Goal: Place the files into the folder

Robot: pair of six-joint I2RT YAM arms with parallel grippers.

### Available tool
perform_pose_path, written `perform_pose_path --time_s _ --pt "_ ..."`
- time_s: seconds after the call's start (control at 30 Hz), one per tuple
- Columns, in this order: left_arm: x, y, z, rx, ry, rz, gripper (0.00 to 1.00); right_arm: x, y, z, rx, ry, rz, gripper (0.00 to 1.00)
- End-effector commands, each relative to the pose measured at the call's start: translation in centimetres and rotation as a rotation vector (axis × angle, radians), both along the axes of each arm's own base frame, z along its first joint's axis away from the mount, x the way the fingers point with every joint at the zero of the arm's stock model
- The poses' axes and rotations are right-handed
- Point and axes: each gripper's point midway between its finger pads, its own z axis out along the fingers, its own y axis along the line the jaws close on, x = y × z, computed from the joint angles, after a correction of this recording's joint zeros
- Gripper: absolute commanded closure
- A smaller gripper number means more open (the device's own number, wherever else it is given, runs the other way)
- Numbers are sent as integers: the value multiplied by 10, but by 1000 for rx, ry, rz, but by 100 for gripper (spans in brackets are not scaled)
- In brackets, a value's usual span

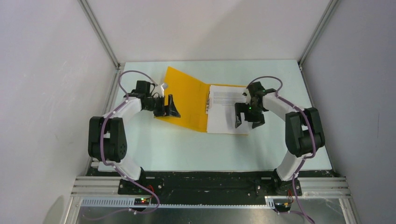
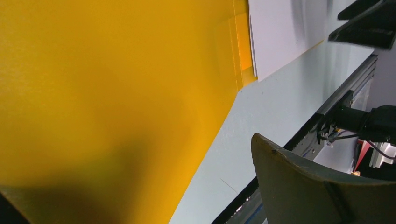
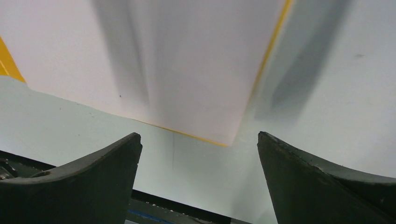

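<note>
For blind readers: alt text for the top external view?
Open orange-yellow card folder on a pale table, white printed paper sheets on its right half. Left end effector at its left flap; right end effector open above the sheets.

Pale table [image 1: 187, 154], white walls [image 1: 46, 70], aluminium corner posts [image 1: 100, 32], black front rail [image 1: 210, 184]

The files [image 1: 222, 119] hide the right leaf of the folder [image 1: 187, 98], and their print is too small to read.

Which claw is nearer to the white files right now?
Right. The right claw hovers directly over the files; the left claw is at the raised cover of the folder, across the fold from them.
</note>
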Motion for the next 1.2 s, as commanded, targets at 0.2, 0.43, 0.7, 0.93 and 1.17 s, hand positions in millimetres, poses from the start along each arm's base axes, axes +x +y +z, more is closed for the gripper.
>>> perform_pose_path --time_s 0.2,0.43,0.7,0.93,1.17 --pt "-36 11 4 71 15 17 4 11 -30 53 4 -231 52 1" --pt "-6 89 65 200 -164 292 0 44 10 121 188 -534 439 0" --pt "75 71 161 112 -397 221 6 107 56 130 226 -655 578 24" --pt "138 -31 123 -100 -261 78 18 152 73 92 288 -537 464 98" --pt "189 -104 90 -244 -184 67 26 163 80 51 325 -379 387 100"
